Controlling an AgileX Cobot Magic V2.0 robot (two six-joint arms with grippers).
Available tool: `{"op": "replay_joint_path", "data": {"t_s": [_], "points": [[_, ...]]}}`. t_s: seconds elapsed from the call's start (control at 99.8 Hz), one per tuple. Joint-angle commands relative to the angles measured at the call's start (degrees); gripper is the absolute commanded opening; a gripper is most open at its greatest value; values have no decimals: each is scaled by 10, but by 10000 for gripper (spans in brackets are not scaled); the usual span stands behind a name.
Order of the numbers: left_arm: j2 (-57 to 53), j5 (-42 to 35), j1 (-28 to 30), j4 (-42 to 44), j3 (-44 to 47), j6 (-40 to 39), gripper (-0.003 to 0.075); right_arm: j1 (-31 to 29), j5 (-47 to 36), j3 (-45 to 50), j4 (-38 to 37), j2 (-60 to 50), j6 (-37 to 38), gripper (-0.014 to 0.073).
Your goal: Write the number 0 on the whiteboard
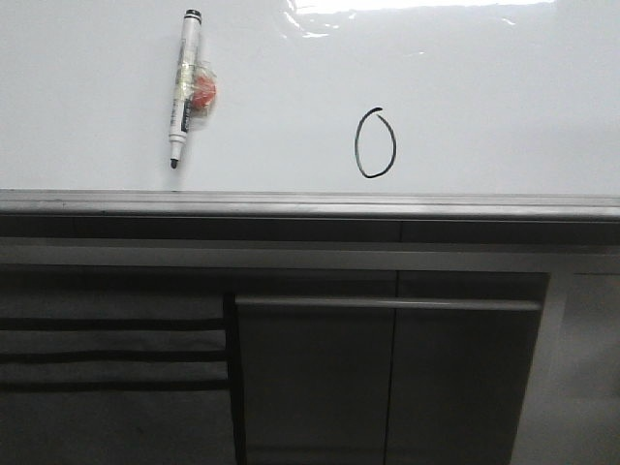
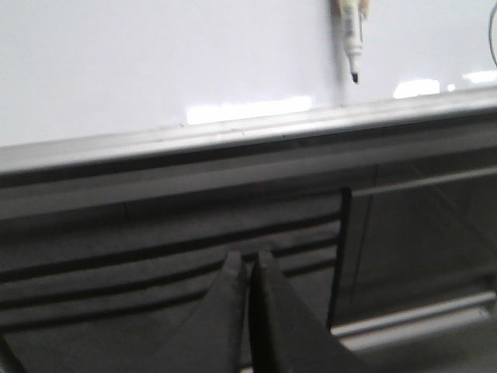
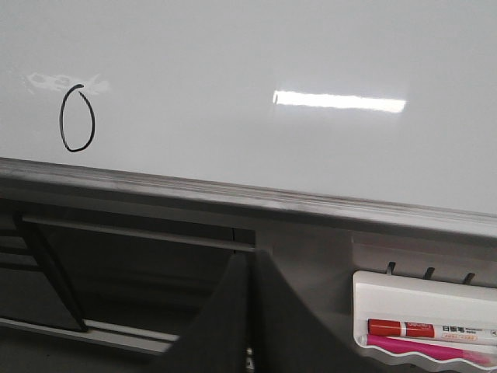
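The whiteboard (image 1: 484,107) lies flat and glossy with a grey edge strip. A black hand-drawn number 0 (image 1: 375,143) stands on it near the front edge; it also shows in the right wrist view (image 3: 77,118). A black marker (image 1: 184,85) with a red and clear tag lies on the board to the left, tip toward the edge; its tip shows in the left wrist view (image 2: 353,47). My left gripper (image 2: 247,255) is shut and empty, below the board's edge. My right gripper (image 3: 250,255) is shut and empty, also below the edge. Neither gripper shows in the front view.
Grey cabinet fronts with a long handle bar (image 1: 387,303) stand below the board's edge strip (image 1: 310,205). A white tray (image 3: 427,311) holding a red marker (image 3: 431,329) and a pink marker hangs at the right below the board.
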Motion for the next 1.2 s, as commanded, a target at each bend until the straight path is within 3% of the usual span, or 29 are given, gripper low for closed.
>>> {"op": "replay_joint_path", "data": {"t_s": [0.0,0.07,0.18,1.013,1.193], "points": [[-40,-84,23,5,11,-6,-20,-3,-48,-13,2,3,-1,-68],[-80,-105,38,5,36,-6,-20,-3,-48,-13,2,3,-1,-68],[-133,-53,52,5,33,-6,-20,-3,-48,-13,2,3,-1,-68],[-129,-69,63,-3,33,-6,-20,-3,-53,-12,2,4,-1,-68],[-129,-69,63,-3,33,-6,-20,-36,-100,41,1,-64,-8,-68]]}}
